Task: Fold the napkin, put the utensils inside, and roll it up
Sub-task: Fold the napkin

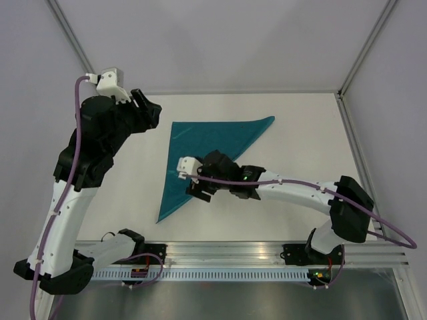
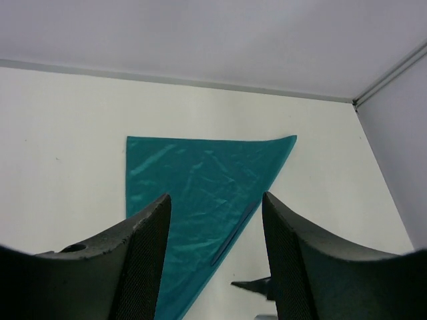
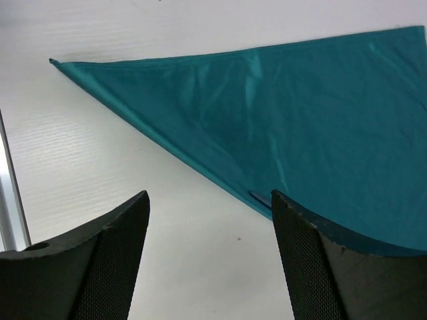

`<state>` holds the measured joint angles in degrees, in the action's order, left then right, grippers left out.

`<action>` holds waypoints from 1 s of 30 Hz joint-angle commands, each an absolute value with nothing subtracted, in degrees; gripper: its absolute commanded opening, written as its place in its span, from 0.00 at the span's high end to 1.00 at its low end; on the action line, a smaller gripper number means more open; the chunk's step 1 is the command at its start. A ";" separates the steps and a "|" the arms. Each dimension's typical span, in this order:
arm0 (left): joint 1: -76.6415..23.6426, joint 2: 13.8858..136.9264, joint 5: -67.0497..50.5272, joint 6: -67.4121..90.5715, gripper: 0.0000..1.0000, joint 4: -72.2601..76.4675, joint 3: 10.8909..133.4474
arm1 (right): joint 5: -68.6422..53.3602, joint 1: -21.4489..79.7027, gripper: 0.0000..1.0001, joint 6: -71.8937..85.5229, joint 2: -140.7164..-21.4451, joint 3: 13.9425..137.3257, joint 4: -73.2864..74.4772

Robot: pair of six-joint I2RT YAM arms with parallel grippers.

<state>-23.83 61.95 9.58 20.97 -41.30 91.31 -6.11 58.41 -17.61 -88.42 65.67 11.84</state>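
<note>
Teal cloth is laid flat on the white bench (image 1: 303,133): the napkin (image 1: 207,143) is seen as a triangle, one layer over another, with its square corner at 11 o'clock of the top view and its sharp tips at 2 o'clock and 7 o'clock. The long slanted edge runs between those tips. The diagonal fold is judged to be made, so the step in hand would be the end of placing the utensils, with the rolling still to come.

The left gripper (image 1: 148,110) is held off the cloth, just beyond the 11 o'clock corner, with its jaws apart and nothing between them. The right gripper (image 1: 199,190) is poised over the slanted edge, toward the 7 o'clock tip, jaws likewise spread and empty; the cloth is not touched.

A dark, slender utensil lies on the cloth along the slanted edge, and no container is seen, so nothing can be said of contents. The next move is judged to call for the 7 o'clock tip to be folded in by the right gripper.
</note>
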 commanded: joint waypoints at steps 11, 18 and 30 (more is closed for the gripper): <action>-23.64 60.29 13.62 25.22 0.37 -46.58 90.70 | 10.89 79.62 0.30 -24.96 -104.40 69.17 0.97; -23.64 59.42 13.71 25.14 0.38 -46.50 89.56 | 12.56 81.91 0.32 -25.13 -109.86 71.28 -3.33; -23.64 55.55 15.29 24.43 0.38 -48.78 89.12 | 13.71 82.88 0.38 -25.58 -115.22 69.96 -15.73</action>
<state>-23.81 56.82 13.61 23.35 -47.72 89.60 12.67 82.02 -25.28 -114.32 69.17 -9.47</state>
